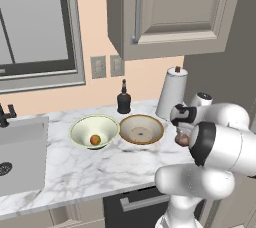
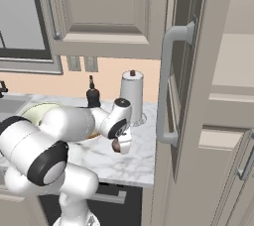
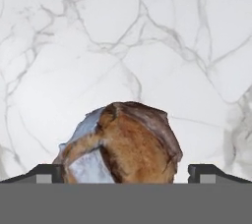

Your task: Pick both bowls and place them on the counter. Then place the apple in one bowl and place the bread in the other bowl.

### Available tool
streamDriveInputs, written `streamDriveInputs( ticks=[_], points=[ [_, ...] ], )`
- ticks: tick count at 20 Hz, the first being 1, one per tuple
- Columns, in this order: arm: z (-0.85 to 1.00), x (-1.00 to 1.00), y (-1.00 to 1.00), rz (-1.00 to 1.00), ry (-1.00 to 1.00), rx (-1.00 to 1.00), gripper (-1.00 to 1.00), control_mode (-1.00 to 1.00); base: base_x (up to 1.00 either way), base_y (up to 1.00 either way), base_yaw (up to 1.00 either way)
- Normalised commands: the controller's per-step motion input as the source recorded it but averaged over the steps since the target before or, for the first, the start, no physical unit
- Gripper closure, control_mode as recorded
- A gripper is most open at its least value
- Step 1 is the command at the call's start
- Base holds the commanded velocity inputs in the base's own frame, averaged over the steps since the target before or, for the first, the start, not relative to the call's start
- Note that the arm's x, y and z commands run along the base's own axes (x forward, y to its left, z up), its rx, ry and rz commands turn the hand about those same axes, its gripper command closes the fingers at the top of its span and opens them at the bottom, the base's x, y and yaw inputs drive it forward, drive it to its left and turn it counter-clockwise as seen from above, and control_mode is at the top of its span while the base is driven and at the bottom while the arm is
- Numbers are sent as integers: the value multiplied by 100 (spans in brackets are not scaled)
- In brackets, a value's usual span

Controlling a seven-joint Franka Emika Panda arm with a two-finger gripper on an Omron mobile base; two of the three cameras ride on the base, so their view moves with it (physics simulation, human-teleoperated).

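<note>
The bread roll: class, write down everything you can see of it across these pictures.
The bread is a lumpy brown roll with a darker crust on top, a golden-orange face and pale greyish-white patches. In the hand view it sits between the two dark fingers of the gripper, which is open around it, the bread still resting on the white marble counter. In the left base view it is a small brown lump under the hand, right of the tan bowl.

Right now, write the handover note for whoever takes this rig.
Gripper: open around the bread, which still rests on bare counter, right of the bowls.
Both bowls sit on the counter, side by side.
Cream-green bowl: apple inside, done.
Tan bowl: empty.
Left: grip the bread, carry it over the tan bowl and release it there.
</note>
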Motion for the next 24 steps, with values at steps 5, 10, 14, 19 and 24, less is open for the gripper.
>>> streamDriveInputs(
  ticks=[5,10,14,19,24],
  points=[
    [-33,3,-3,0,0,1,-100,-100,0,0,0],
    [-60,0,2,0,0,0,100,-100,0,0,0],
    [-50,0,19,0,0,0,100,-100,0,0,0],
    [10,-14,10,-4,-3,1,100,-100,0,0,0],
    [44,-19,41,-7,-7,0,100,-100,0,0,0]
  ],
)
